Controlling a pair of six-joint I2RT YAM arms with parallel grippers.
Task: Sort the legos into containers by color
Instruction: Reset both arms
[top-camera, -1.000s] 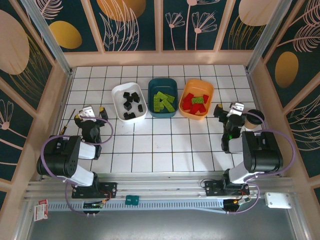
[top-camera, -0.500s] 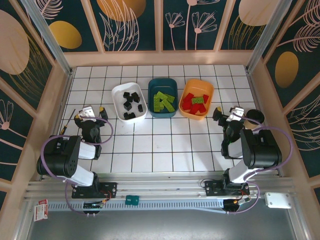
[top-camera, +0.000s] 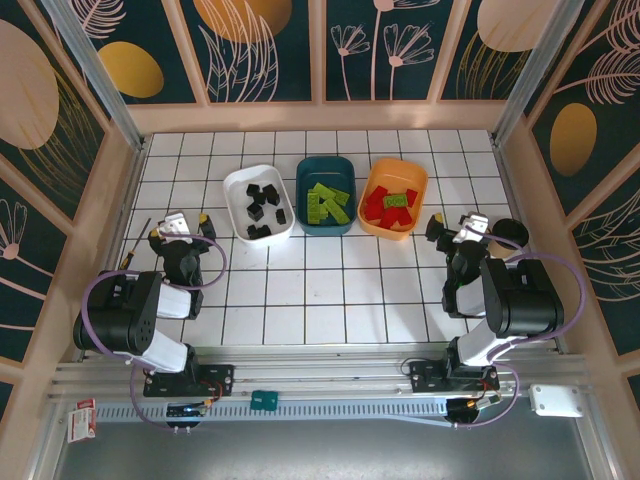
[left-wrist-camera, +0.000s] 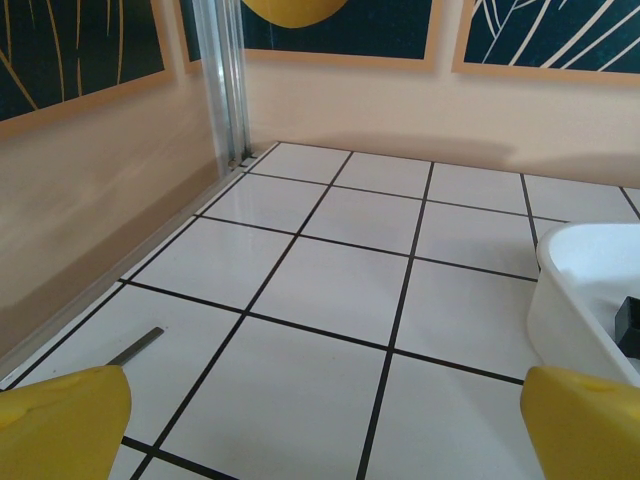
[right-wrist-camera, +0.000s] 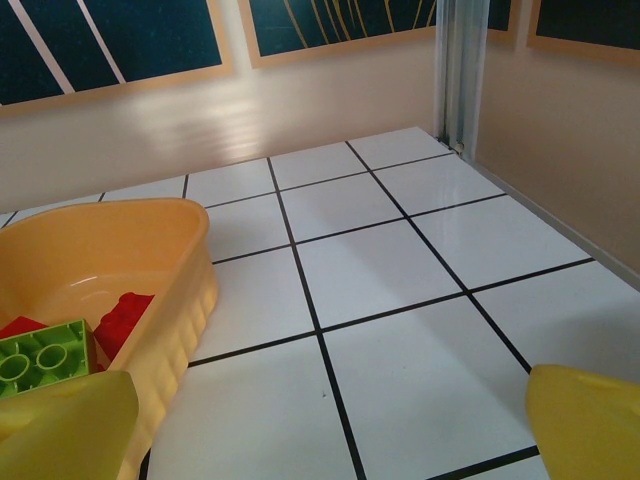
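On the white tiled desk (top-camera: 300, 290), three rounded-rectangular shallow plastic bins stand in a row in the upper middle of the top view. A white bin (top-camera: 240, 185) is on the left, a dark teal bin (top-camera: 325, 168) in the middle and an orange bin (top-camera: 395, 172) on the right, each just beside its neighbour. Small black studded bricks (top-camera: 262, 196) lie in the white bin, lime green studded bricks (top-camera: 326, 203) in the dark teal bin and red studded bricks (top-camera: 378, 208) in the orange bin. A single lime green brick (top-camera: 396, 200) lies among the red ones; in the right wrist view it sits at the lower left, studs up, inside the orange wall. The left gripper (top-camera: 180, 228) is at the middle left of the top view, below and left of the white bin and apart from it. Its yellow fingertips (left-wrist-camera: 60, 420) are spread wide into the bottom corners of the left wrist view, with bare tile between them. The white bin's wall shows at the right edge of that view, with one black brick inside. The right gripper (top-camera: 460, 225) is at the middle right, below and just right of the orange bin. Its yellow fingertips (right-wrist-camera: 590, 420) are likewise spread wide with only tile between them. A round paper cup with a dark lid (top-camera: 512, 230) stands just right of the right gripper, partly hidden by the arm. A thin tool (top-camera: 135, 245) lies near the left wall, left of the left gripper.
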